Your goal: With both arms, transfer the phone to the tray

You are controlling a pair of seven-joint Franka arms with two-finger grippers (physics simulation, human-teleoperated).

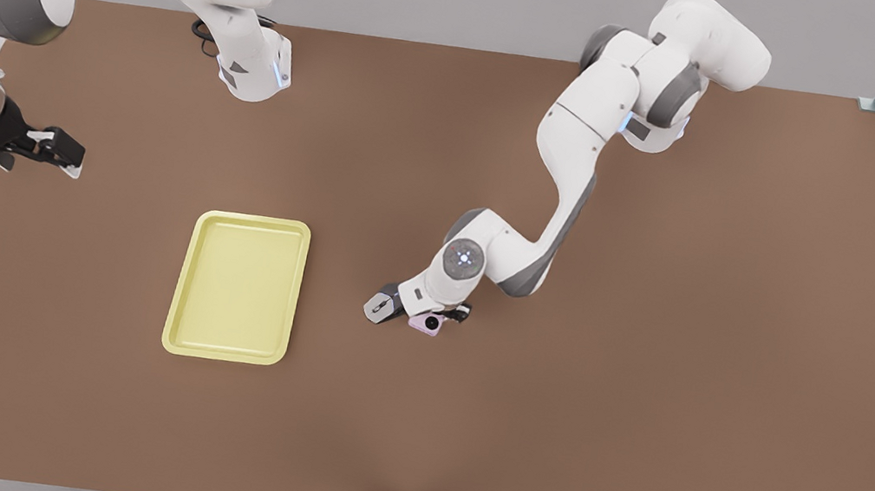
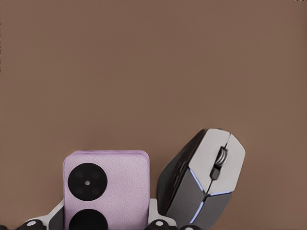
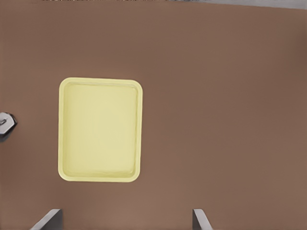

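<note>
Mouse point(image 2: 204, 179) beside phone point(image 2: 112, 184), left gripper point(image 1: 435, 315) astride.

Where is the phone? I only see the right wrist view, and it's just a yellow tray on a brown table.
Observer: The phone is at the front view's right of the tray, with a mouse close beside it on the tray's side.
Operator: Is it grabbed?
Observer: The left gripper is down on it. In the left wrist view its fingers sit against both sides of the phone.
Operator: And where's my gripper?
Observer: The right gripper waits at the front view's left, farther back than the tray.
</note>
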